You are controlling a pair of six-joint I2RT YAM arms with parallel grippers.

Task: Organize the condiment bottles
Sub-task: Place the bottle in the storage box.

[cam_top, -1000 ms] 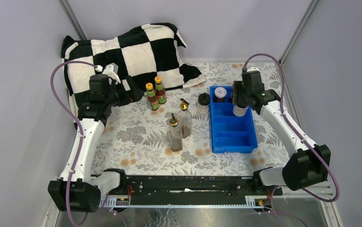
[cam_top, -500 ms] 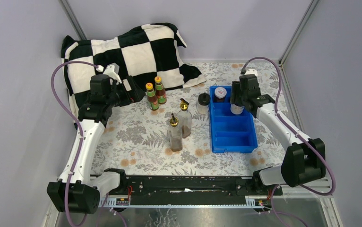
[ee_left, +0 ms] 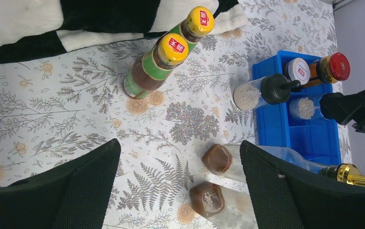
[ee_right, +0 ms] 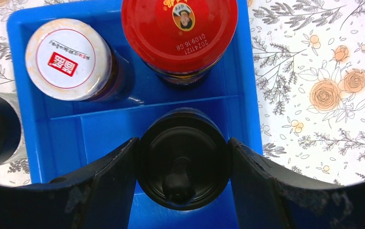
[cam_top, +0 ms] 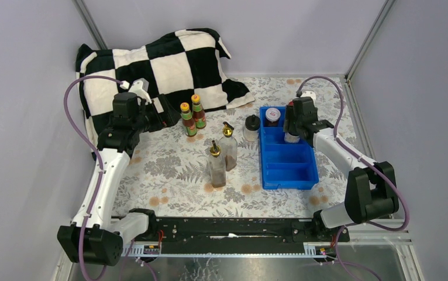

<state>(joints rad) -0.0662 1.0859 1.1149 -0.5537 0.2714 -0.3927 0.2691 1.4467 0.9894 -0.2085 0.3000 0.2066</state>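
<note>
My right gripper (ee_right: 183,143) is shut on the cap of a black-capped shaker (ee_right: 184,167), held upright in the second compartment of the blue tray (ee_right: 99,138). In the back compartment stand a white-lidded jar (ee_right: 68,55) and a red-lidded jar (ee_right: 179,28). A second black-capped shaker (cam_top: 251,127) stands on the table just left of the tray (cam_top: 289,167). Two orange-capped sauce bottles (cam_top: 190,117) stand close together by the pillow, and two gold-spouted bottles (cam_top: 222,157) stand mid-table. My left gripper (cam_top: 166,117) hangs open and empty left of the sauce bottles (ee_left: 171,47).
A black-and-white checked pillow (cam_top: 151,64) lies at the back left, right behind the sauce bottles. The tray's two front compartments (cam_top: 289,170) hold nothing. Grey walls close in the table on three sides.
My right gripper has lowered the shaker into the tray, with its forearm swinging in. The left arm has barely moved.
</note>
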